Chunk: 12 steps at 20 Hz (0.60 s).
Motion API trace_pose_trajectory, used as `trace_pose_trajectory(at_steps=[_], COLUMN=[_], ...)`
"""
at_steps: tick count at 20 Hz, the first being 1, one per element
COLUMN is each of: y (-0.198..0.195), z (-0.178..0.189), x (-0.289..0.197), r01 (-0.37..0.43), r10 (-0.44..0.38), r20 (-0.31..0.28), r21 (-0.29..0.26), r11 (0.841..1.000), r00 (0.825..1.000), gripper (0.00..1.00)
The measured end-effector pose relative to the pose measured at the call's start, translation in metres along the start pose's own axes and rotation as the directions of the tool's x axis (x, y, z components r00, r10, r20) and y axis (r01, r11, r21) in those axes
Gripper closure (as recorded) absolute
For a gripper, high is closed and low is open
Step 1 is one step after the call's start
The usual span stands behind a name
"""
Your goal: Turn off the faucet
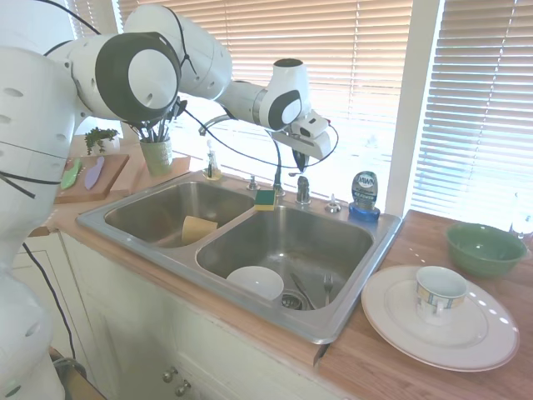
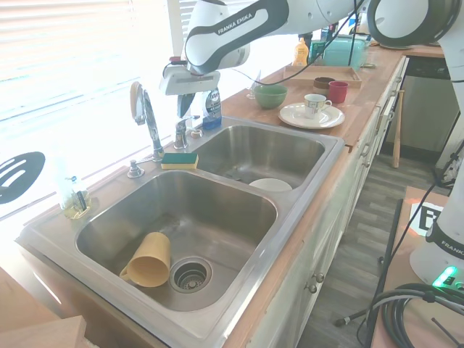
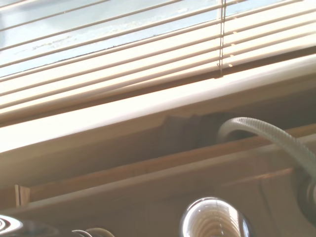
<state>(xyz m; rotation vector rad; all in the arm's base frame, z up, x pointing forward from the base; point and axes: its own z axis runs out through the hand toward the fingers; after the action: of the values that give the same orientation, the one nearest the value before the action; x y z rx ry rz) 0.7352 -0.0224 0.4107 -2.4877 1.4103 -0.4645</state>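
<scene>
Pincer [image 1: 299, 160] hangs just above the faucet's lever [image 1: 303, 190], not touching it; spout [image 2: 145, 109] arches beside. Whether its fingers are clenched is unclear.

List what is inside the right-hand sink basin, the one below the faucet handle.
The right basin holds a white bowl near its front wall and cutlery, seemingly a fork, lying by the drain. Whatever sits under the bowl is hidden.

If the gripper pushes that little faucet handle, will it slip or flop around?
The handle looks like polished chrome, so the fingers may slide off it. It stands on a stubby base fixed to the sink deck, so it probably pivots stiffly instead of flopping or tipping.
</scene>
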Motion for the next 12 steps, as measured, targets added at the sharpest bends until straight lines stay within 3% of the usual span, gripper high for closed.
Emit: trace_pose_trajectory(at_steps=[12], y=[0.0012], z=[-0.0072], x=[-0.0037], r01=[0.007], r10=[-0.006], r20=[0.025], r21=[-0.035], r11=[0.999], r00=[1.0], gripper=[1.0])
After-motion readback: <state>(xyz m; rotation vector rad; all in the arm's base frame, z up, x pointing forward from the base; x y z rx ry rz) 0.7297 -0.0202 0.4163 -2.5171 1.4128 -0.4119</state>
